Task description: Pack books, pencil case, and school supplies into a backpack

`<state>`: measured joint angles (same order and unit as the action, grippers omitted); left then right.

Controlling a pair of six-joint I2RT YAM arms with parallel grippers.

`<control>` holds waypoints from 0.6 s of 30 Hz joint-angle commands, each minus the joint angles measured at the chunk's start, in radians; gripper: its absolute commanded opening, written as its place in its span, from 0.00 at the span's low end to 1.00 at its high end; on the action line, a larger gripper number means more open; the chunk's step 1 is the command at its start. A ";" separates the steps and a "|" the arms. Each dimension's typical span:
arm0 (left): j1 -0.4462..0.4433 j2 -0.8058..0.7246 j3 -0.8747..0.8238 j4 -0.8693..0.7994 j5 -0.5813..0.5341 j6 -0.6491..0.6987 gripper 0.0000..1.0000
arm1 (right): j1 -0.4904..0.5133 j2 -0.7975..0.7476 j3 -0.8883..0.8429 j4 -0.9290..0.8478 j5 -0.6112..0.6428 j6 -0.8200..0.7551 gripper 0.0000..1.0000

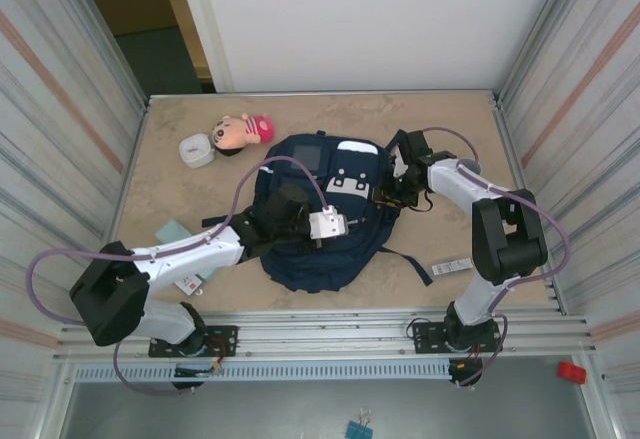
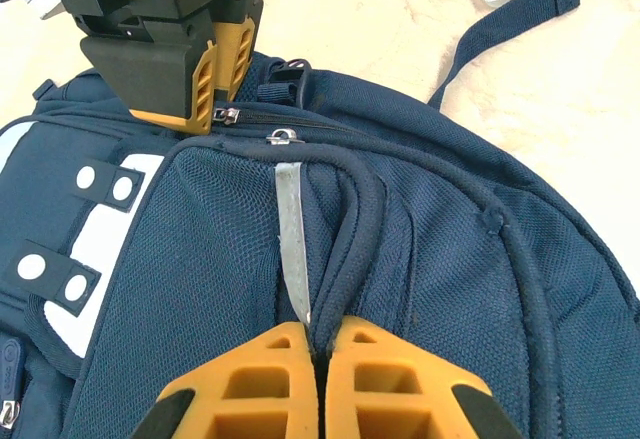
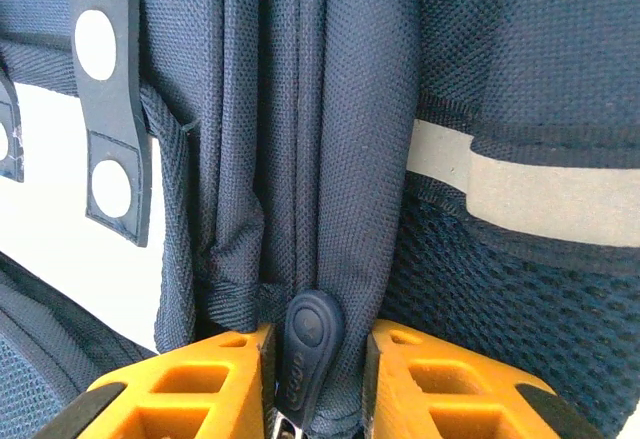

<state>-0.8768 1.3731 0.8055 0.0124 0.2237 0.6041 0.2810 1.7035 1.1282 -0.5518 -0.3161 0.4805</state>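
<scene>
The navy backpack [image 1: 320, 229] lies flat mid-table, white patch up. My left gripper [image 1: 335, 225] rests on its lower half. In the left wrist view the left gripper [image 2: 320, 344] is shut on a raised fold of backpack [image 2: 450, 259] fabric beside a thin white stripe [image 2: 291, 239]. My right gripper [image 1: 390, 196] sits at the backpack's right edge. Close up, the right gripper [image 3: 318, 344] is closing on the dark zipper pull [image 3: 308, 344] and a fold of fabric. School supplies lie on the table: a teal pad [image 1: 172, 231], a card-like pack [image 1: 190, 284], a white-and-black bar [image 1: 452, 266]. The books are out of view.
A white rounded box [image 1: 196, 149] and a pink doll-shaped soft item [image 1: 245, 127] lie at the back left. A loose backpack strap [image 2: 510, 14] trails toward the bar. Metal walls close in left and right.
</scene>
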 commanded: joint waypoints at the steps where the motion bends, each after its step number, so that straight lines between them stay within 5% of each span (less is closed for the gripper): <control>1: -0.006 -0.042 -0.007 0.047 0.002 -0.020 0.00 | -0.022 0.024 0.036 0.018 0.083 -0.013 0.30; 8: -0.008 -0.039 -0.009 0.047 0.002 -0.022 0.00 | -0.026 0.016 0.041 0.013 0.100 -0.016 0.17; 18: -0.010 -0.025 -0.001 0.047 0.005 -0.022 0.00 | -0.025 -0.029 0.034 -0.009 0.121 -0.016 0.23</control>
<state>-0.8791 1.3731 0.8036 0.0246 0.2230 0.6014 0.2760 1.7054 1.1458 -0.5529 -0.2745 0.4778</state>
